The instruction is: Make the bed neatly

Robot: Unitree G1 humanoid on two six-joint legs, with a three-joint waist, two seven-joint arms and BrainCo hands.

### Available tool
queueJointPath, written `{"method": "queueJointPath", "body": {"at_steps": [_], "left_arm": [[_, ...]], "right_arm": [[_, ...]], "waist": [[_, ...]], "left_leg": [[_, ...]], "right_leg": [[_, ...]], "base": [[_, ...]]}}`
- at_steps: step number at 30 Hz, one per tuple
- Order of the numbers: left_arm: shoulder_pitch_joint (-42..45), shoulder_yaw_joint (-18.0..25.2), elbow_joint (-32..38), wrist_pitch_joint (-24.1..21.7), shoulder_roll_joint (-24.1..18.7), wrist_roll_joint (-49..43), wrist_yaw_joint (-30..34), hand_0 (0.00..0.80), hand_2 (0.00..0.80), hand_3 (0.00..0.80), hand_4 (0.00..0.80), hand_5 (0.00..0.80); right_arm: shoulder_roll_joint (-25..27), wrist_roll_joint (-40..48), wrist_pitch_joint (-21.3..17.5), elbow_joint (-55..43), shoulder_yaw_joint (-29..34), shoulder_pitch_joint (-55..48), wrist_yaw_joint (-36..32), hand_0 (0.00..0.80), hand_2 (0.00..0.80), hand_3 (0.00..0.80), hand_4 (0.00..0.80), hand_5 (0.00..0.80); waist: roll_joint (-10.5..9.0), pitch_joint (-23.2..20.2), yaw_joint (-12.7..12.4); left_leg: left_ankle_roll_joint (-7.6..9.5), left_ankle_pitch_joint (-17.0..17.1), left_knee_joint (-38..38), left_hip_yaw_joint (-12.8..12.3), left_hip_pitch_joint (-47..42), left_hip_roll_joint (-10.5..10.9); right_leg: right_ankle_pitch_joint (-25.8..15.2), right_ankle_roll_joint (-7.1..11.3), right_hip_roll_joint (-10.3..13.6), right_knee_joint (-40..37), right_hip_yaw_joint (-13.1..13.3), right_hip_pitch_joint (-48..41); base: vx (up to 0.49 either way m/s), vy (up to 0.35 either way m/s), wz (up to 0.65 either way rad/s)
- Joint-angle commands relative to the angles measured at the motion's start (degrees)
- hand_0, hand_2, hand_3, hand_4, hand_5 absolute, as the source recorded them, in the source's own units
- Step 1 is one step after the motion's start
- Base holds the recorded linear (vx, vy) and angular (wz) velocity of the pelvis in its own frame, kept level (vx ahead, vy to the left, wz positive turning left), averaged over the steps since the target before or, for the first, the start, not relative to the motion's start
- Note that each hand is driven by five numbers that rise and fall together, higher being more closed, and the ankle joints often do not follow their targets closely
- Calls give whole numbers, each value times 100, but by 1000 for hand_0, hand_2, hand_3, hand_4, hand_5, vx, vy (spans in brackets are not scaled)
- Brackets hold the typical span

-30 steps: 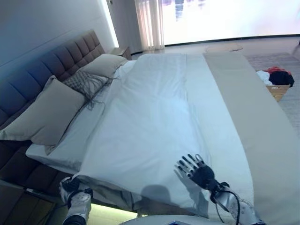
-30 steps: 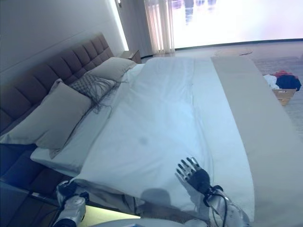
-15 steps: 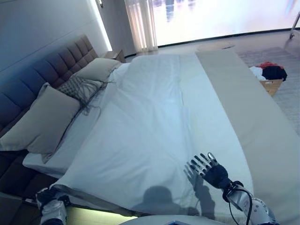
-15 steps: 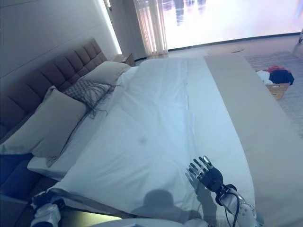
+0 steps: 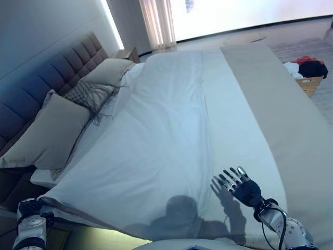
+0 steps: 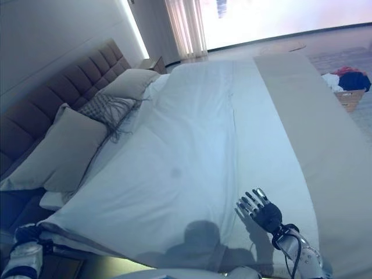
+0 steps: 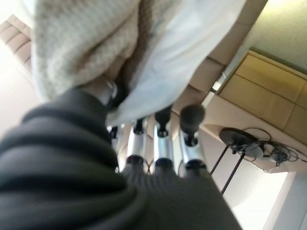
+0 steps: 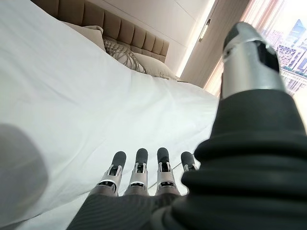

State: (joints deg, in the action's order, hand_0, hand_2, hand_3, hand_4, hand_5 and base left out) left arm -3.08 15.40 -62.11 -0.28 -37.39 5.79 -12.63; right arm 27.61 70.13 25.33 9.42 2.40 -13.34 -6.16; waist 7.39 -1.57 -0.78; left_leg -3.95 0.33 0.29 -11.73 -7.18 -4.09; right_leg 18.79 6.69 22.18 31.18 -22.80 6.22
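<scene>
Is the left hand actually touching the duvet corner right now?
Touching. The left wrist view shows the left hand with its thumb and fingers pinched on the corner of the duvet, the cloth bunched against them.

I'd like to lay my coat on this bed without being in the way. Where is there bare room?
The beige strip along the foot is bare, and so is the middle of the white duvet. It is crowded by the headboard, with three pillows. The left hand grips the duvet's near corner, and the right hand hovers open nearby.
</scene>
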Motion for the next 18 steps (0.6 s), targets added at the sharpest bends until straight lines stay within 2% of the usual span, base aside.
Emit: {"method": "queueJointPath", "body": {"at_steps": [1, 5, 10, 11, 12, 13, 16, 18], "left_arm": [[218, 1125, -56, -37, -1939, 141, -370, 800, 800, 800, 800, 800], [131, 973, -23, 79, -1864, 158, -414, 800, 800, 800, 800, 800], [241, 1030, -63, 75, -1757, 238, -478, 800, 800, 800, 800, 800], [255, 1013, -116, 22, -1726, 229, -464, 599, 599, 599, 599, 599], [250, 975, -171, -11, -1693, 224, -443, 82, 82, 82, 82, 82], [246, 939, -243, -8, -1656, 245, -399, 0, 0, 0, 0, 0], [218, 776, -494, -126, -1489, 344, -215, 0, 0, 0, 0, 0], [187, 521, -567, -235, -1195, 385, -326, 0, 0, 0, 0, 0]], "right_arm": [[-489, 66, -272, -171, 15, 337, -109, 0, 0, 0, 0, 0], [-581, 145, -435, -211, -97, 363, 64, 0, 0, 0, 0, 0], [-662, 186, -564, -201, -167, 419, 134, 0, 0, 0, 0, 0], [-670, 203, -581, -186, -178, 433, 147, 0, 0, 0, 0, 0], [-672, 224, -600, -178, -195, 446, 169, 0, 0, 0, 0, 0], [-676, 244, -626, -153, -215, 447, 170, 0, 0, 0, 0, 0], [-696, 229, -691, -81, -301, 464, 210, 0, 0, 0, 0, 0], [-735, 242, -759, -39, -379, 490, 248, 0, 0, 0, 0, 0]], "waist": [[-262, 142, -328], [-265, 185, -337], [-324, 224, -395], [-336, 232, -402], [-351, 241, -409], [-374, 249, -423], [-424, 271, -426], [-464, 286, -443]], "left_leg": [[206, 210, -248, 117, 246, 487], [279, 172, -270, 141, 251, 553], [303, 136, -255, 152, 276, 507], [302, 129, -241, 144, 283, 486], [302, 123, -230, 139, 292, 463], [298, 122, -218, 129, 297, 435], [275, 108, -177, 104, 299, 360], [265, 107, -146, 105, 315, 308]], "right_leg": [[-2920, 811, 554, -2287, 177, -764], [-2979, 822, 559, -2224, 260, -685], [-2948, 810, 444, -2278, 277, -660], [-2928, 807, 424, -2286, 266, -663], [-2903, 803, 402, -2295, 251, -667], [-2892, 801, 383, -2298, 228, -675], [-2826, 792, 320, -2308, 181, -707], [-2773, 770, 269, -2338, 138, -748]], "base": [[-41, 55, 3], [-29, -3, 4], [-20, -88, 5], [-30, -116, 10], [-31, -127, 13], [-23, -129, 11], [-5, -132, 11], [-9, -123, 28]]}}
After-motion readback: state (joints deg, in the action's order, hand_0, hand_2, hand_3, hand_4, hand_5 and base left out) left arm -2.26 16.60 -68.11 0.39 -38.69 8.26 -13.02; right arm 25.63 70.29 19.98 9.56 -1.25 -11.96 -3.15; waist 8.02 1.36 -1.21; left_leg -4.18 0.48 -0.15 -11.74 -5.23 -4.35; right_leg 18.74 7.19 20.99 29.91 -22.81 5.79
